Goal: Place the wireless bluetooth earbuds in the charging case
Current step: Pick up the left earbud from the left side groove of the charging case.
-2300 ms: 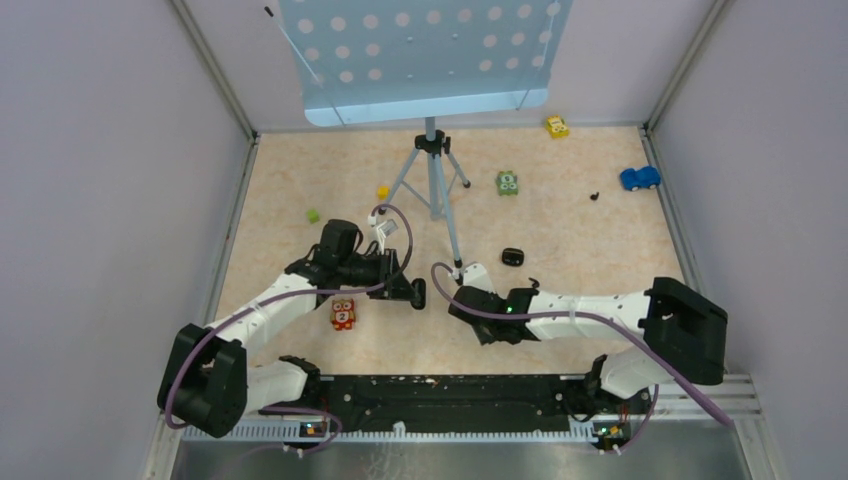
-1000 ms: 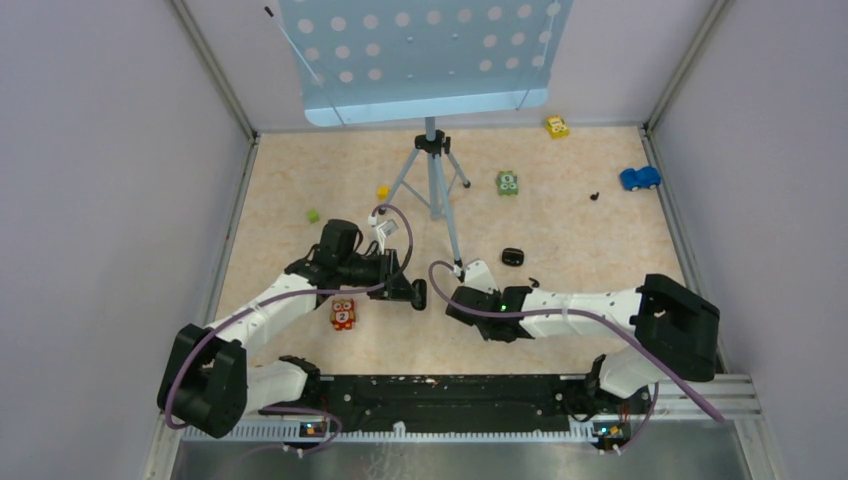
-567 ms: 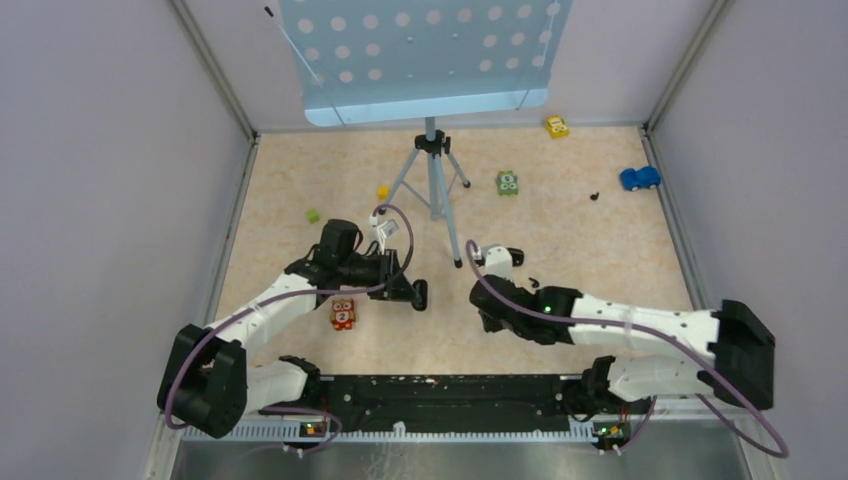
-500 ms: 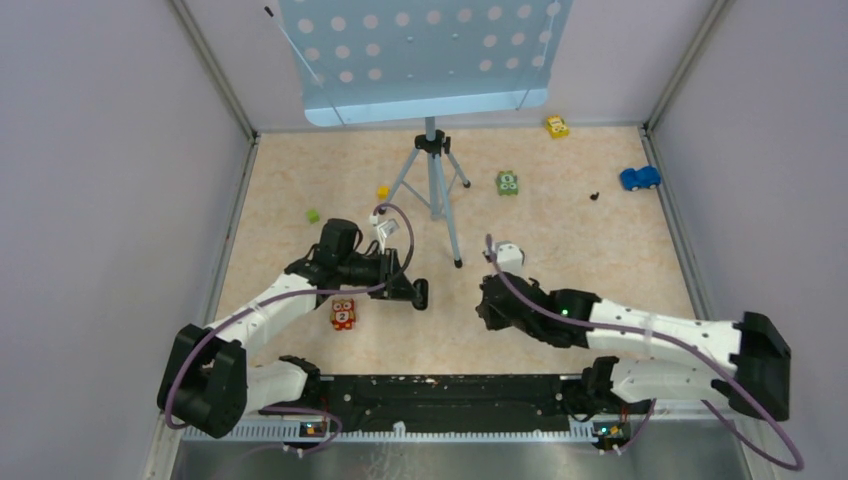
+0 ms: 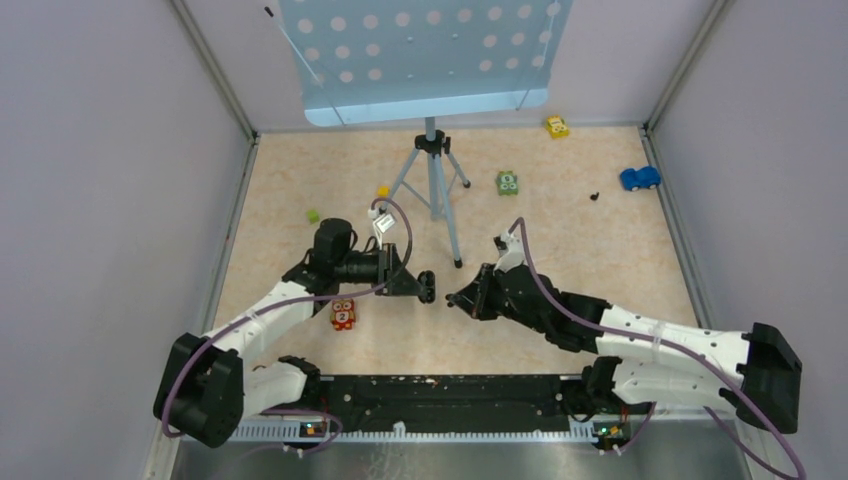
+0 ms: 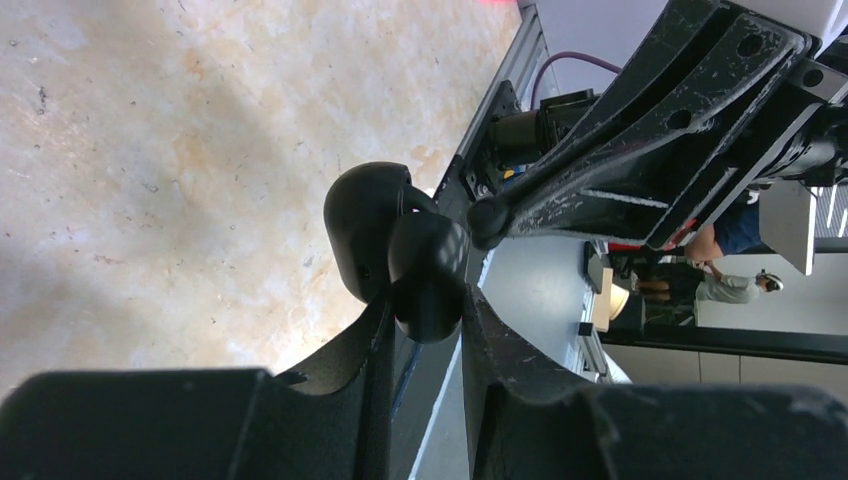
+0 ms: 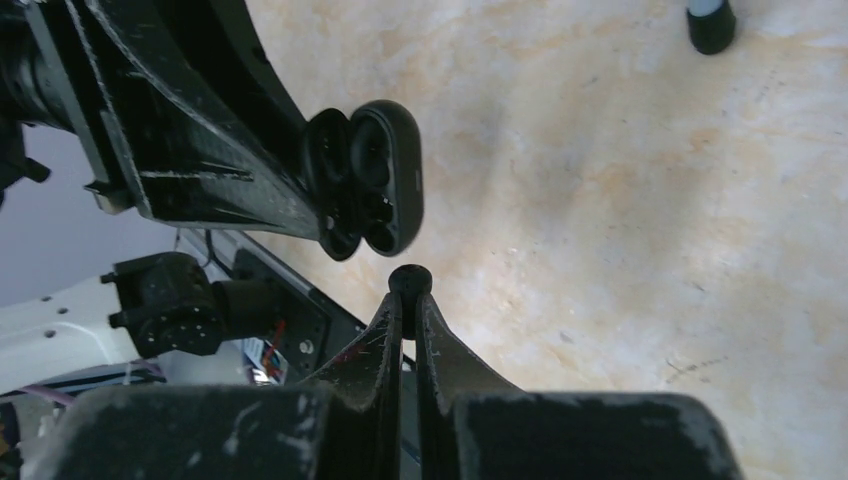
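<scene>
Now left jaws grip the open case (image 6: 372,235); right jaws pinch an earbud (image 7: 410,279) just beside its sockets, above the worktop (image 7: 620,200).

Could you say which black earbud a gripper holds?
The tiny black earbud in the right gripper, facing the open black charging case; the other earbud lies near the blue car.

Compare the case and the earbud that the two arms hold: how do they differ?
The case is far bigger than the earbud. The case sits in the left fingers, the earbud in the right fingers. The case is open, showing hollow sockets; the earbud is a solid nub. Both are black and gripped.
</scene>
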Tool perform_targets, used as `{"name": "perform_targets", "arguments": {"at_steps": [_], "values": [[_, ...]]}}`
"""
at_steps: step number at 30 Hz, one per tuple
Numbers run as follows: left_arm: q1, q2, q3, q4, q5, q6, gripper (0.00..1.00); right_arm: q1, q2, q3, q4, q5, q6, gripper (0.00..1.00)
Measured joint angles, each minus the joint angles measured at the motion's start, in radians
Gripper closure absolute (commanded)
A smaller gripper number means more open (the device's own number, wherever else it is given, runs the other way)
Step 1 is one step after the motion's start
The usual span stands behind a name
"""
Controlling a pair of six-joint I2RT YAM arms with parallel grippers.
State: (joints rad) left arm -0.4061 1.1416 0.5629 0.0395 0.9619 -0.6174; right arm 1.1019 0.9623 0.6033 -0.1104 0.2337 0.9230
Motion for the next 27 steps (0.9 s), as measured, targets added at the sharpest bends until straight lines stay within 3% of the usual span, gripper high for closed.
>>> {"name": "perform_targets", "arguments": {"at_steps": [11, 27], "values": [[0.0, -0.023, -0.002, 0.029, -0.003, -0.039, 1.0, 0.0, 0.1, 0.0, 0.188, -0.015, 0.064, 1.0], [0.003, -0.027, -0.021, 0.028, -0.032, -0.043, 1.0, 0.0, 0.205, 0.02, 0.241, 0.013, 0.073, 1.0]]}}
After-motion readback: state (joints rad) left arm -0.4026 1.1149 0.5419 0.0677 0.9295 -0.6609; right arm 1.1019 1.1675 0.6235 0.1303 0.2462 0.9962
